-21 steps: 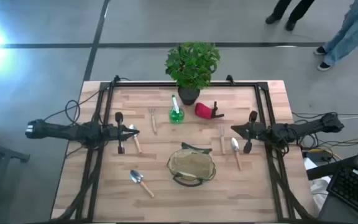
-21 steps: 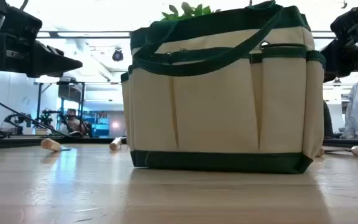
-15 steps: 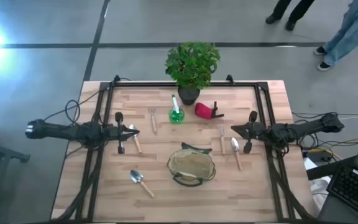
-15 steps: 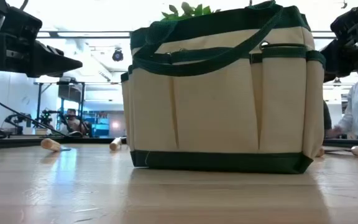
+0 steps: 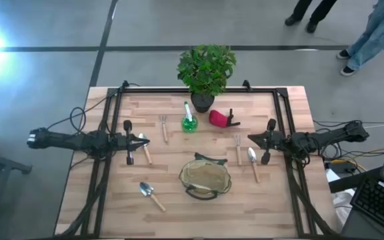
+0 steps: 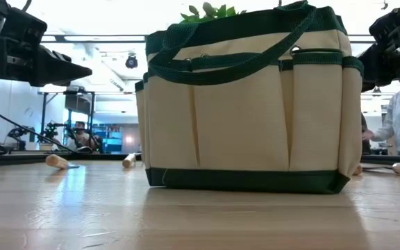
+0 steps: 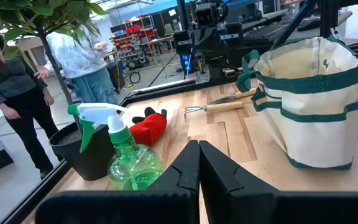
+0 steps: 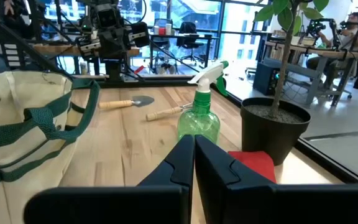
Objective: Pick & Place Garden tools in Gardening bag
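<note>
The gardening bag (image 5: 206,179) stands on the table (image 5: 112,207), empty. Beyond it sit the spray bottle (image 5: 189,121) and red scoop (image 5: 220,119); trowels (image 5: 151,195) and forks (image 5: 163,127) lie around it. Either side of it, left gripper (image 5: 147,141) and right gripper (image 5: 251,138) hover, fingers pressed together, holding nothing.

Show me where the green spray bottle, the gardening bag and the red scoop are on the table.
green spray bottle (image 5: 189,123), high view, on its round green body.
gardening bag (image 5: 205,177), high view, on the tan fabric inside its dark rim.
red scoop (image 5: 218,118), high view, on its red body beside the bottle.
</note>
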